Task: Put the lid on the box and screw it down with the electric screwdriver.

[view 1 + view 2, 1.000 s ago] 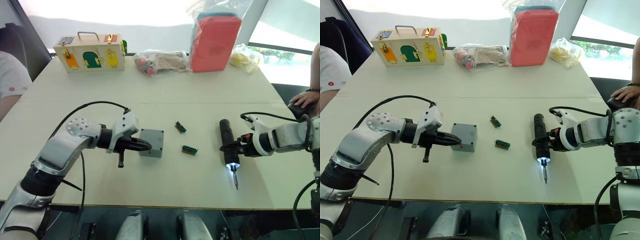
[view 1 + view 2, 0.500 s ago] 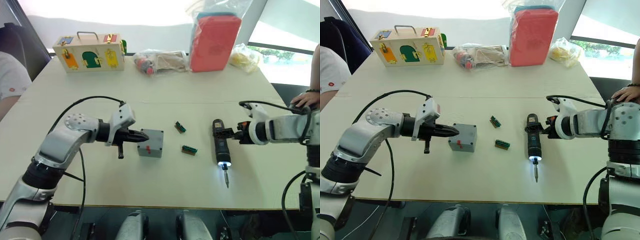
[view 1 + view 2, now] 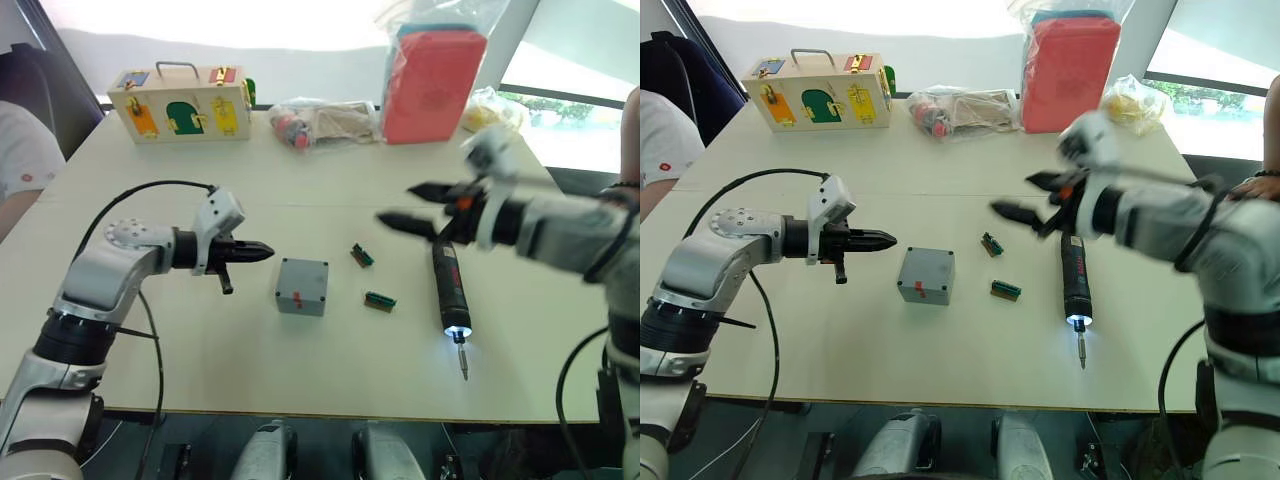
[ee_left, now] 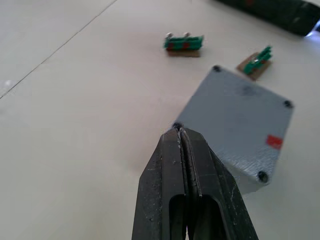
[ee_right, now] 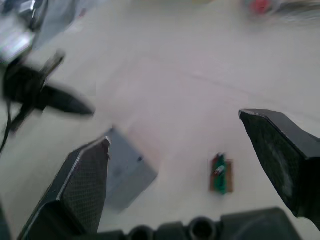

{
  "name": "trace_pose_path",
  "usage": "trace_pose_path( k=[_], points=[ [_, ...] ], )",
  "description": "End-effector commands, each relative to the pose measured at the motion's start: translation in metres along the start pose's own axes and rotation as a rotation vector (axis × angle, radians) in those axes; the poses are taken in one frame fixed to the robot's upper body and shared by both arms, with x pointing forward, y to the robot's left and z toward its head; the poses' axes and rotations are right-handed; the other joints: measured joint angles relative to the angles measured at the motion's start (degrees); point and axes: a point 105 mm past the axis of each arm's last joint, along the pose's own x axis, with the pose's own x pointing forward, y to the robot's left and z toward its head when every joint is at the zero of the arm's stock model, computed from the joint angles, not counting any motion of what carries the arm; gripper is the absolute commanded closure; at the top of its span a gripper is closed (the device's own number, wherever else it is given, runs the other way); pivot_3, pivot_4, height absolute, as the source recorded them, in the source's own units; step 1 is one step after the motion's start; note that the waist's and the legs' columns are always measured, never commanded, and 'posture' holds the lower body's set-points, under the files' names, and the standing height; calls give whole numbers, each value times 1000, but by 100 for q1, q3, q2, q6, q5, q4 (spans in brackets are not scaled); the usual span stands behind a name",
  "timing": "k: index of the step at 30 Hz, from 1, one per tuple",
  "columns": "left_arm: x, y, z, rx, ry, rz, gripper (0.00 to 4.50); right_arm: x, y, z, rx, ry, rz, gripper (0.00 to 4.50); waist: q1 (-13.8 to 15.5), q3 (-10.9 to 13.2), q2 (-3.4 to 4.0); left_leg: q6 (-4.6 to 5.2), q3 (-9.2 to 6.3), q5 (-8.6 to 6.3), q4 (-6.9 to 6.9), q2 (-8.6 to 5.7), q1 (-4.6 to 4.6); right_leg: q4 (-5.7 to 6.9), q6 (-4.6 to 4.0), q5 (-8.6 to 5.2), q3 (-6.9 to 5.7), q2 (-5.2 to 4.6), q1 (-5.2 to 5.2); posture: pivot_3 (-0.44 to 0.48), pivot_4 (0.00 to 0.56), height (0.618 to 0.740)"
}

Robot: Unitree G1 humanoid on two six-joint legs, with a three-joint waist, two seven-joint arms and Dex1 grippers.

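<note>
Two end effectors over the table (image 3: 300, 370), neither holding anything.
Left end effector (image 3: 262, 251) pinched closed beside the box (image 3: 302, 286); right end effector (image 3: 405, 205) spread wide above the electric screwdriver (image 3: 449, 291).

Left arm bent at the elbow, forearm reaching toward the right, left gripper (image 3: 262, 251) with fingers pressed together, low over the table. Right arm raised and stretched to the left, right gripper (image 3: 1028, 195) with fingers (image 5: 85, 182) spread wide.
</note>
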Motion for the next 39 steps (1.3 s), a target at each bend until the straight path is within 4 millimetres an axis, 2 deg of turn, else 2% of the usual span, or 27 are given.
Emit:
trace_pose_path(
  k=[1, 4, 7, 11, 18, 22, 26, 30, 33, 35, 39],
  points=[
    [-7, 8, 1, -13, -32, 87, 4500, 16, 21, -15, -96, -16, 82, 44, 0, 0, 0, 0, 3, 0, 8, -3, -2, 2, 4, 2, 3, -5, 0, 0, 150, 738],
    [-4, 1, -9, -33, -17, 82, 4500, 29, 29, -34, -3, -23, 119, 44, 3, -5, -11, 0, 2, 0, 16, -5, 2, 2, 11, 7, 4, -8, 5, 0, 150, 738],
    [2, -4, -16, -39, -7, 76, 4500, 35, 39, -46, -6, 8, 169, 44, 19, -5, -10, -2, -2, 0, 9, -4, 4, 2, 10, 7, 2, -9, 4, 0, 150, 738],
    [11, -9, -24, -35, 11, 74, 4500, 41, 46, -52, -2, 38, 207, 44, 14, -3, -12, -4, -1, 1, 9, -5, 1, 0, 10, 7, 3, -11, 2, 0, 150, 738],
    [28, -21, -23, -35, -5, 20, 4500, 52, 51, -61, 13, 92, 234, 44, 13, -3, -12, -5, -2, 1, 8, -5, 3, 1, 9, 7, 3, -11, 1, 0, 150, 738],
    [33, -19, -25, -45, -9, 25, 4500, 59, 51, -65, -9, 118, 240, 44, 13, -4, -12, -6, -1, 2, 8, -5, 3, 2, 9, 7, 3, -11, 0, 0, 150, 738],
    [35, -19, -24, -49, -18, 17, 4500, 64, 52, -63, -6, 113, 254, 44, 11, -4, -12, -6, -2, 2, 8, -6, 3, 1, 9, 7, 2, -11, 0, 0, 150, 738],
    [43, -13, -18, -33, -33, 10, 4500, 68, 72, -51, 37, 69, 366, 44, 12, -4, -12, -8, -2, 3, 8, -6, 3, 5, 9, 7, 1, -10, -1, 0, 150, 738],
    [46, -4, -16, -16, -30, 23, 4500, 69, 78, -45, 66, 54, 395, 44, 11, -4, -12, -8, -2, 3, 8, -7, 3, 6, 9, 7, 1, -10, -2, 0, 150, 738],
    [45, 1, -15, -12, -30, 33, 4500, 70, 78, -44, 66, 54, 393, 44, 10, -4, -12, -9, -2, 4, 9, -8, 3, 6, 9, 8, 1, -10, -2, 0, 150, 738],
    [30, 15, -17, -7, -17, 89, 4500, 54, 63, -38, 32, 53, 347, 44, 8, -4, -12, -10, -2, 4, 8, -9, 3, 7, 9, 8, 1, -10, -3, 0, 150, 738]
  ],
)
